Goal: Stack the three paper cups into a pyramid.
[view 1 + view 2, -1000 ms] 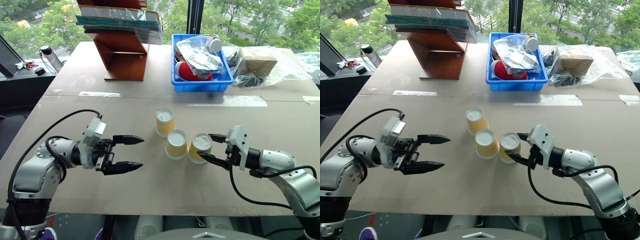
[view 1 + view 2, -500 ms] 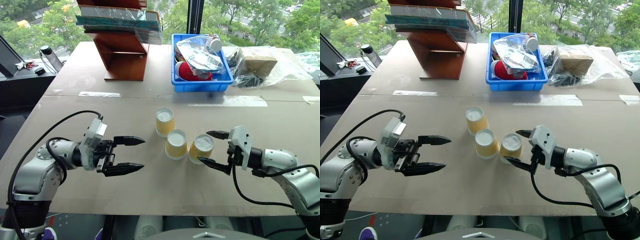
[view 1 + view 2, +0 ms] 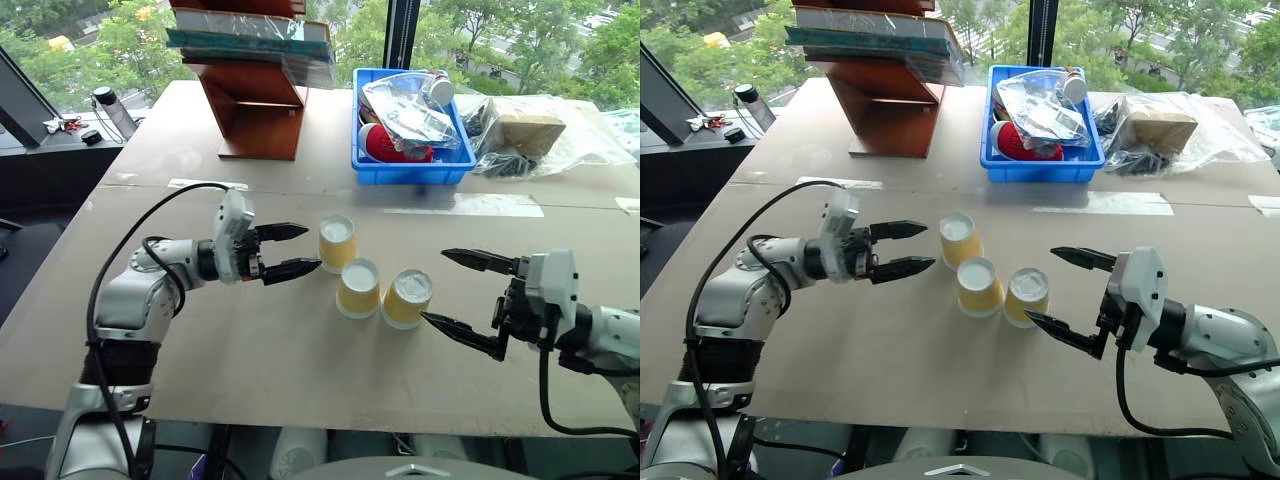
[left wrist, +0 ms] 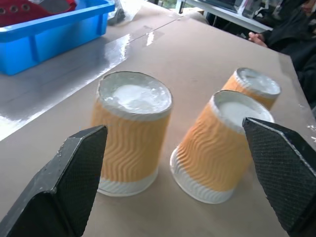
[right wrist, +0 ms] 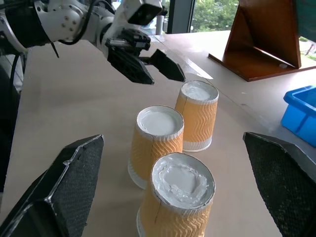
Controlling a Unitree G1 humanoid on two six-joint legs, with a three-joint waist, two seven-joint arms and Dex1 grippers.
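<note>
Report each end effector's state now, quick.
Left end effector: open, holding nothing, beside the nearest yellow-tan ribbed paper cup.
Right end effector: open, holding nothing.

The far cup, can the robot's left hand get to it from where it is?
Probably yes. The left hand is open and points right at the far cup, with just bare table between them. The other two cups stand on its near side, to the right, out of the way.

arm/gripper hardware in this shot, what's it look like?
Both arms are silver-grey rounded shells with black joints and a loose black cable looping along each. The left gripper and right gripper each have a white housing and two black tapered fingers with textured inner pads.
</note>
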